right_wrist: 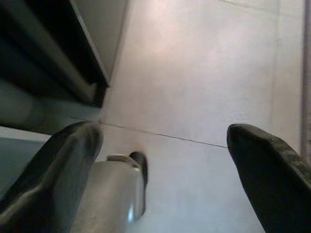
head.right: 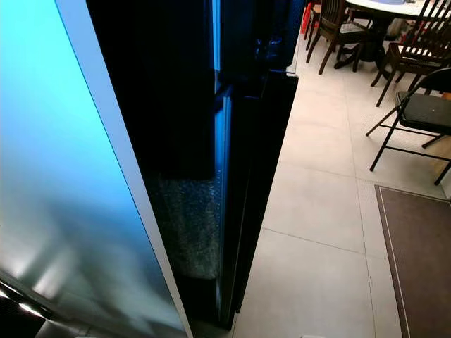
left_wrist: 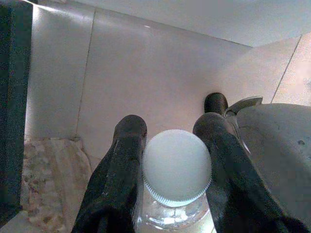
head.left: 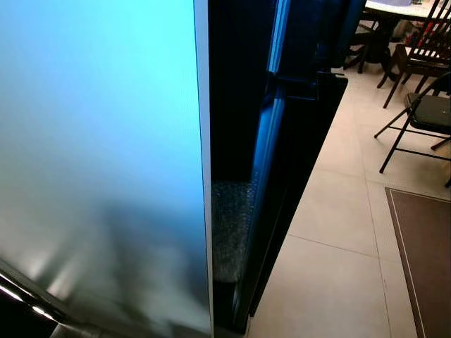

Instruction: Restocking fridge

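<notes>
The left pincer (left_wrist: 177,160) is clenched on a clear bottle (left_wrist: 176,194) just under its white cap (left_wrist: 177,166), held above the pale tiled floor (left_wrist: 160,73). The right pincer (right_wrist: 163,150) hangs released over the same floor. Ahead stands the fridge (head.right: 176,105), its pale door (head.left: 99,141) swung out; a folding chair (head.right: 419,113) stands well apart.

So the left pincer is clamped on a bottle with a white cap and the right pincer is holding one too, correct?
Not quite. The left pincer does grip the bottle with the white cap, but the right wrist view shows the right pincer open, with bare floor tile between its fingers.
</notes>
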You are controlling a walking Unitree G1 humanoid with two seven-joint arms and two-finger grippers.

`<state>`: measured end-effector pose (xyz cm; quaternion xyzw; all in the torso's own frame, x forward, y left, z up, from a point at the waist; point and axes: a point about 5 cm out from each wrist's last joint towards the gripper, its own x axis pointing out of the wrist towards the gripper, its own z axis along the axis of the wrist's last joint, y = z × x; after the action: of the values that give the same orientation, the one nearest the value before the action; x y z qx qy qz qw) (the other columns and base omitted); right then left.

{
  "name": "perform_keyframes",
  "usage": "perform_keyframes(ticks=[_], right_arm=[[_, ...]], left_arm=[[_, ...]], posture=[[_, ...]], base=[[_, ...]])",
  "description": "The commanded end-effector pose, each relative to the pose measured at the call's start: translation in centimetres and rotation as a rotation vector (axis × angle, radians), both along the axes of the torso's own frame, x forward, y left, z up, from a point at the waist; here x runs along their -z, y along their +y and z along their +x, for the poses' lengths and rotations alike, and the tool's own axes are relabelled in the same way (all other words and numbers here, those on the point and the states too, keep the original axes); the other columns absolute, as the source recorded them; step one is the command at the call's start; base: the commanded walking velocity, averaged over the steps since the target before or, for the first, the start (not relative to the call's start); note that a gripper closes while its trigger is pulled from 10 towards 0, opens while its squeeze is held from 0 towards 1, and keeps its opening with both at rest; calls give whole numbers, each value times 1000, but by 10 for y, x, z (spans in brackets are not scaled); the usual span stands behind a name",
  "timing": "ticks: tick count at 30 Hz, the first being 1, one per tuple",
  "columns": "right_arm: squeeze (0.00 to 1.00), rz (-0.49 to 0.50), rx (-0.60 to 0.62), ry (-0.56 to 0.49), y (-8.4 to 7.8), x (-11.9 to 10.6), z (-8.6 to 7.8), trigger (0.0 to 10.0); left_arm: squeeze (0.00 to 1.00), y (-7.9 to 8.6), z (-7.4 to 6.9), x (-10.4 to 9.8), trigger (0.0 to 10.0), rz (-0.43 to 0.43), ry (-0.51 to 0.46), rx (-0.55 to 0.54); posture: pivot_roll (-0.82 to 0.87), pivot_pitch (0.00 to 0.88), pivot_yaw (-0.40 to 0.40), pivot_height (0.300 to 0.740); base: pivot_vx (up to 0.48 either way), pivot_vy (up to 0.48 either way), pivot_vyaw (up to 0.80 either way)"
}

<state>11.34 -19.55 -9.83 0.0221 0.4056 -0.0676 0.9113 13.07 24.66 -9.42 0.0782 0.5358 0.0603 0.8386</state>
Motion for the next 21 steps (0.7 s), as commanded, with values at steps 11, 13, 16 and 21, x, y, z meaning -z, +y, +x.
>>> perform_keyframes(ticks=[11,13,16,21], right_arm=[[0,-64,40,-515,-39,-78,114,10000],[0,-73,19,-573,-39,-87,120,10000],[0,-78,-13,-621,-39,-95,123,10000],[0,32,-232,-763,-14,-122,124,10000]], left_arm=[[0,4,-5,1,10000,23,24,31],[0,4,-5,1,10000,25,23,29],[0,4,-5,1,10000,27,24,29],[0,3,-5,1,10000,26,26,25]], posture=[[-15,0,3,740],[-14,0,0,740],[-14,0,-5,740],[-14,0,-21,740]], base=[[0,0,0],[0,0,0],[0,0,0],[0,0,0]])
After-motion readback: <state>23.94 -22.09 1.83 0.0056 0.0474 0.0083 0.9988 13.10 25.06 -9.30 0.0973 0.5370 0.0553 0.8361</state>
